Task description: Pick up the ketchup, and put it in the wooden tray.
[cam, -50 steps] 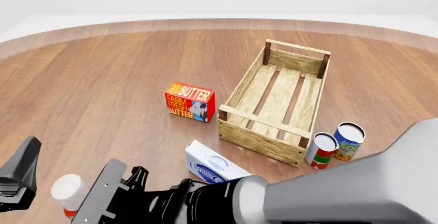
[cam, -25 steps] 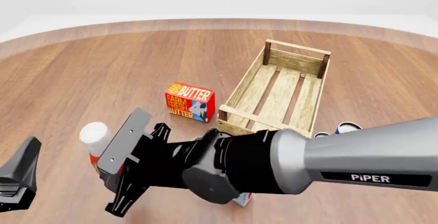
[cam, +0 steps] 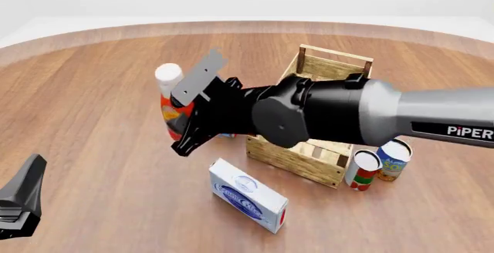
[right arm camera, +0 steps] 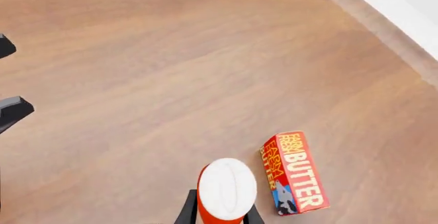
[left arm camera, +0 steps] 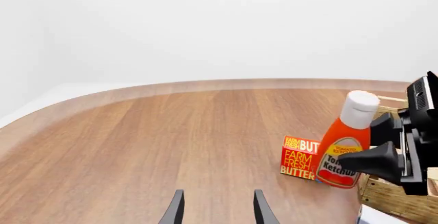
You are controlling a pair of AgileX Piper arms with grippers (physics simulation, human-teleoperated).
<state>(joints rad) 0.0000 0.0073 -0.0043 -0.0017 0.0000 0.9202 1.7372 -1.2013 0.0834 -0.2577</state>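
My right gripper (cam: 184,114) is shut on the ketchup (cam: 168,74), a red-orange bottle with a white cap, and holds it tilted in the air just left of the wooden tray (cam: 337,66). The right arm hides much of the tray. In the left wrist view the ketchup (left arm camera: 347,144) hangs in front of the butter box, with the tray's corner (left arm camera: 393,203) beside it. From the right wrist view I look down on the ketchup cap (right arm camera: 227,187) between the fingers. My left gripper (left arm camera: 217,211) is open and empty, low at the near left (cam: 19,204).
A red butter box (right arm camera: 294,172) lies on the table under and beyond the held bottle. A white-and-blue carton (cam: 249,194) lies near the tray's front end. Two cans (cam: 362,170) (cam: 394,159) stand at the tray's near right corner.
The right arm has carried the ketchup up and away from the near-left table edge, toward the tray. The left gripper has stayed where it was.
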